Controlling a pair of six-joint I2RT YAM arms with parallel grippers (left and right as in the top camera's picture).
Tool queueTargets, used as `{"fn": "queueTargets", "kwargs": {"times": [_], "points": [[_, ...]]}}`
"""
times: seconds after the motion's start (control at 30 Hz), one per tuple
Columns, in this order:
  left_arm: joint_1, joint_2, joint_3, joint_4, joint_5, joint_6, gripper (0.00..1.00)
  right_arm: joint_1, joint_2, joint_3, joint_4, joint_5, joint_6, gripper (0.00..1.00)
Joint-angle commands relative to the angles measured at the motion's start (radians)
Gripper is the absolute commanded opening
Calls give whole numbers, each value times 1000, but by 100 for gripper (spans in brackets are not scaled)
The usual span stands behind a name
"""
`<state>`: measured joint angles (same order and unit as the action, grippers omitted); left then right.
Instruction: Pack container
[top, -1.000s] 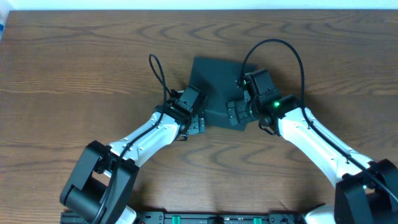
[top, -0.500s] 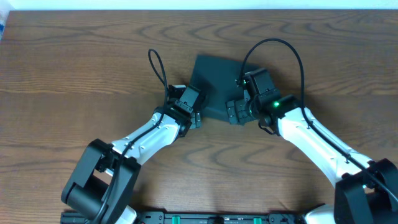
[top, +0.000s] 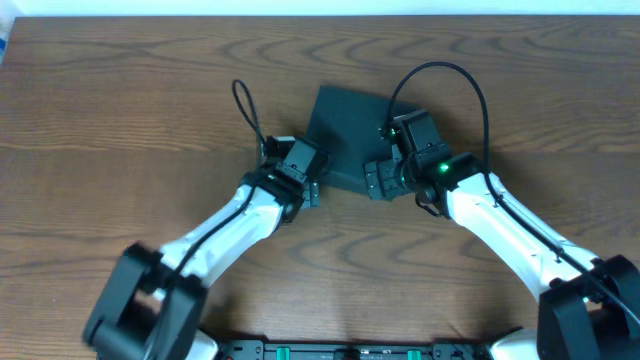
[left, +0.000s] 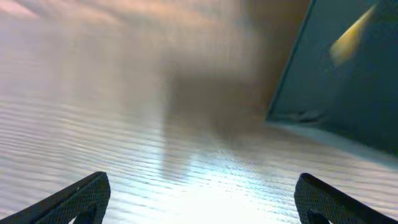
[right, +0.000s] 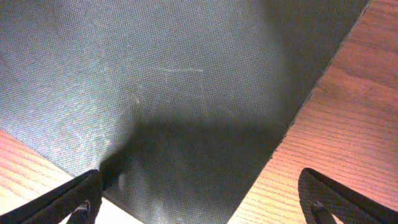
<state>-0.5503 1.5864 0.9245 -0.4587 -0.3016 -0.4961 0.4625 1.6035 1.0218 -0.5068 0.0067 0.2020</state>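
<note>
The container (top: 345, 130), a dark matte square box with its lid down flat, lies at the table's middle. My left gripper (top: 312, 190) is open beside the box's near-left corner and holds nothing. In the blurred left wrist view the container (left: 348, 81) stands at upper right, with bare wood between the left gripper's (left: 205, 208) fingers. My right gripper (top: 378, 182) is open over the box's near-right corner. The right wrist view shows the container's textured lid (right: 186, 81) filling most of the frame, with its corner between the right gripper's (right: 205, 205) wide-set fingers.
Brown wooden table (top: 120, 120) lies all around the box. A black cable loop (top: 245, 105) rises from the left arm, and a larger cable loop (top: 440, 75) arches over the right arm. A pale strip (top: 320, 8) runs along the table's far edge.
My left gripper has drawn back to the left, off the container's near-left edge. The box's near edge looks about as long as before. The right arm has not moved.
</note>
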Motion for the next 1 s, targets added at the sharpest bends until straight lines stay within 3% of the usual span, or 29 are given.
{"fn": "queueTargets", "kwargs": {"times": [0.0, 0.27, 0.73, 0.97], "points": [[11, -65, 27, -26, -101, 25, 96, 5, 27, -4, -11, 56, 3, 99], [56, -40, 20, -50, -113, 24, 95, 5, 27, -4, -12, 56, 3, 99], [76, 100, 6, 62, 102, 25, 95, 5, 27, -4, -12, 56, 3, 99], [76, 108, 6, 91, 119, 26, 95, 5, 27, -4, -11, 57, 4, 99]]}}
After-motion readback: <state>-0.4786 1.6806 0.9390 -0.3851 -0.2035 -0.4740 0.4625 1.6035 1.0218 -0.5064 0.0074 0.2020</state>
